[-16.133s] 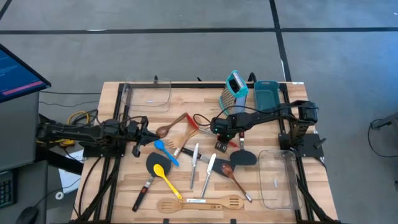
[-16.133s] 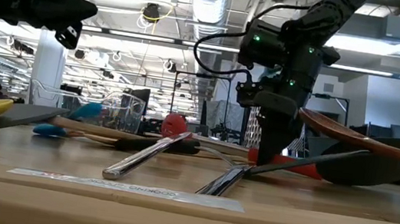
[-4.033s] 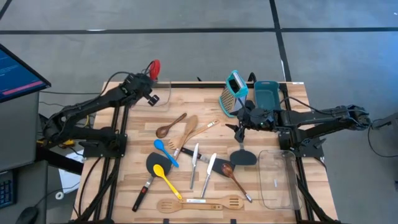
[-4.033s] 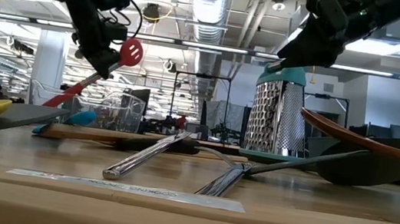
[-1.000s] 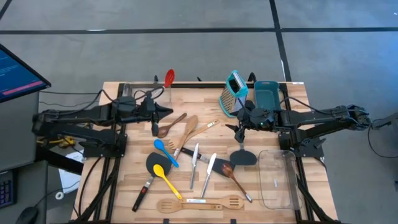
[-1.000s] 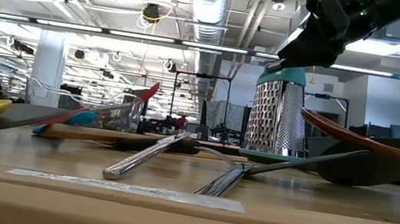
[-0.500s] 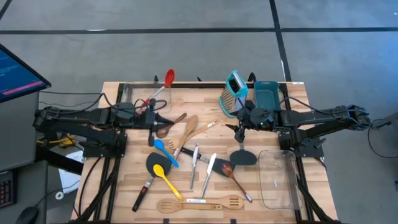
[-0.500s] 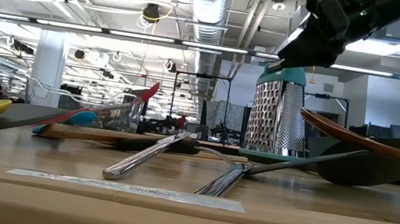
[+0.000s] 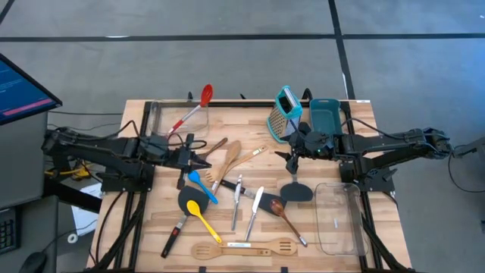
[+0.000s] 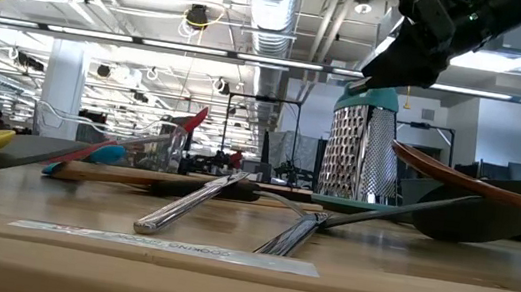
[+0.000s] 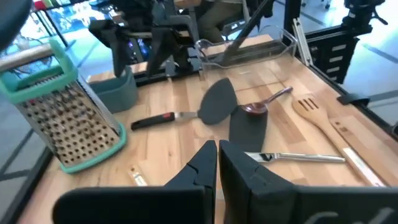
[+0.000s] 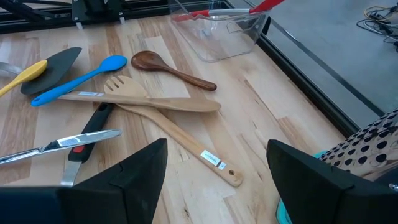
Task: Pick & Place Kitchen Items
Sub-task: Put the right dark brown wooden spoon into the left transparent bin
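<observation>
Left hand — clenched, fingers pressed together with nothing between them, poised above the wooden worktop over the near ends of the brown wooden spoon and the blue spoon.

Right hand — released, fingers spread wide and empty, raised over the worktop just beside the teal box grater, which stands upright.

Containers:
- Clear container at the far corner, behind the left hand: holds the red spoon, lying slantwise with its red head at the far rim. No other content is visible.
- Teal bin, beyond the right hand and next to the grater: contents cannot be made out.
- Clear container at the worktop's edge, to the near side of the right hand: appears to hold only a small pale item, too small to identify.

Loose on the worktop between and in front of the two hands: a wooden slotted spatula crossed with a wooden spoon, metal cutlery, a yellow spoon lying over a black spatula, a second black spatula below the right hand, a dark brown spoon, and a wooden slotted turner along the near edge.
</observation>
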Available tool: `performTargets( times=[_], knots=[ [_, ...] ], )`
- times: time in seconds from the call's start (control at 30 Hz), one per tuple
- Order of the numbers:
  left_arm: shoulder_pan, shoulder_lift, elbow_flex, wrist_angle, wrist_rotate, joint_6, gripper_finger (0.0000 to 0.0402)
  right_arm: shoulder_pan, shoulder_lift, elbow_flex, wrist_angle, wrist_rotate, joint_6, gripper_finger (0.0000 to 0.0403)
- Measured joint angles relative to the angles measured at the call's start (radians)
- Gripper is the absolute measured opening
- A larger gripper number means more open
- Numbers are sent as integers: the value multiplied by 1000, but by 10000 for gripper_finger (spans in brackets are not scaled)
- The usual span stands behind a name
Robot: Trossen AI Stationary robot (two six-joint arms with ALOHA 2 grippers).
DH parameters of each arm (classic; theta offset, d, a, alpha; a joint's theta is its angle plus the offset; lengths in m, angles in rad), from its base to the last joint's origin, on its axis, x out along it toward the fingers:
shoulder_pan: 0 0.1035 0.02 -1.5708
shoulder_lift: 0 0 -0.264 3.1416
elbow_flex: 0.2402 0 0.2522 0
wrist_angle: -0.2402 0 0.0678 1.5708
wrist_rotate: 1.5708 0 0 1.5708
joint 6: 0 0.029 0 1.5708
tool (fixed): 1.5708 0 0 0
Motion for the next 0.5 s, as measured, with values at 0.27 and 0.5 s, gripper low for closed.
performTargets(
  times=[0.27,0.5],
  knots=[
    [-9,0,-18,6,-1,-2,4,0,0,0,53,3,0,269],
    [-9,0,-18,15,-33,0,4,2,0,47,30,3,49,269]
  ],
)
